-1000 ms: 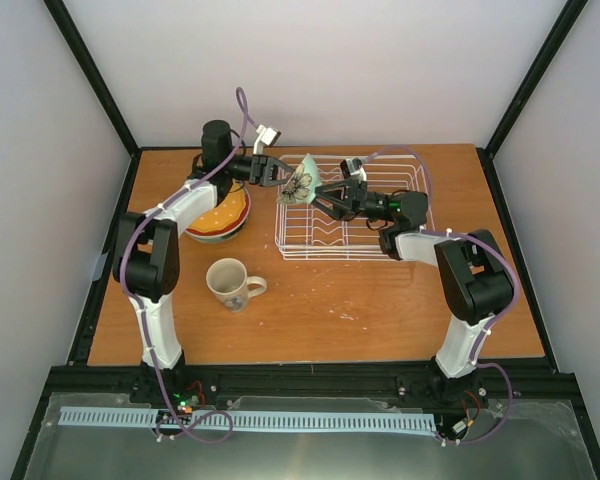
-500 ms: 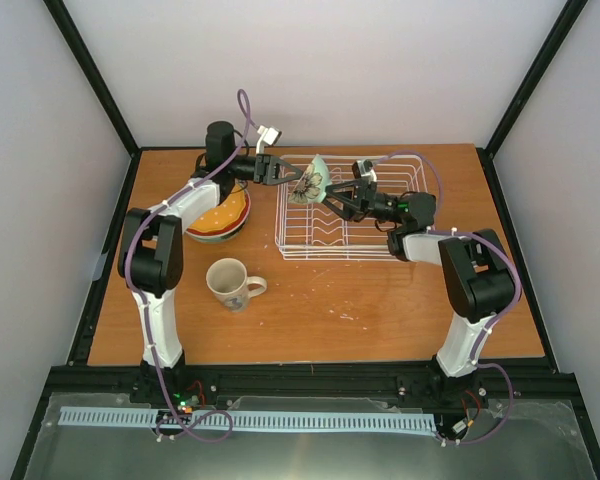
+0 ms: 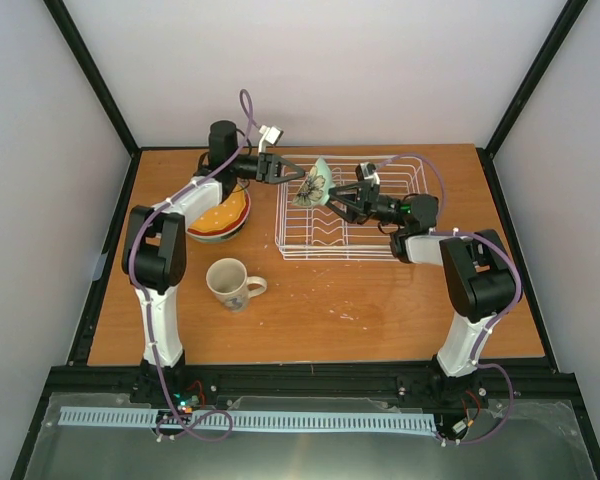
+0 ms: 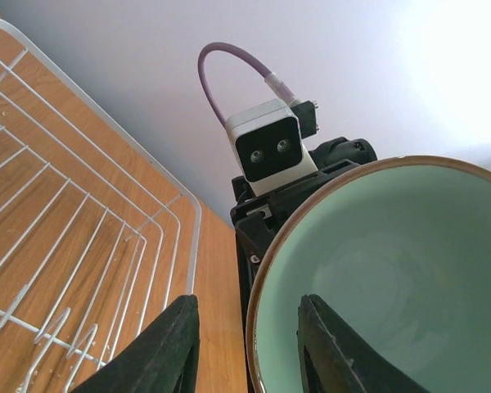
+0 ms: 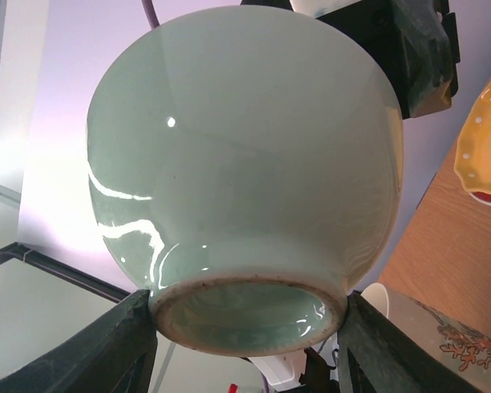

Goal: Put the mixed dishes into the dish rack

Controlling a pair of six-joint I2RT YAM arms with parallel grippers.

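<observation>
Small teal bowl (image 3: 312,184) hung over dish rack (image 3: 380,245).
Left hand (image 4: 247,327) stood released; right hand (image 5: 245,327) pinched only its foot, might slip.

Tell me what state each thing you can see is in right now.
small teal bowl: in the air over the dish rack, tipped sideways.
right gripper: shut on the small teal bowl's foot.
left gripper: open, fingers either side of the bowl's rim, not touching.
dish rack: on the table, nothing loaded yet.
cream mug: upright on the table, outside the rack.
orange-yellow scalloped plate: lying flat, left of the rack.
</observation>
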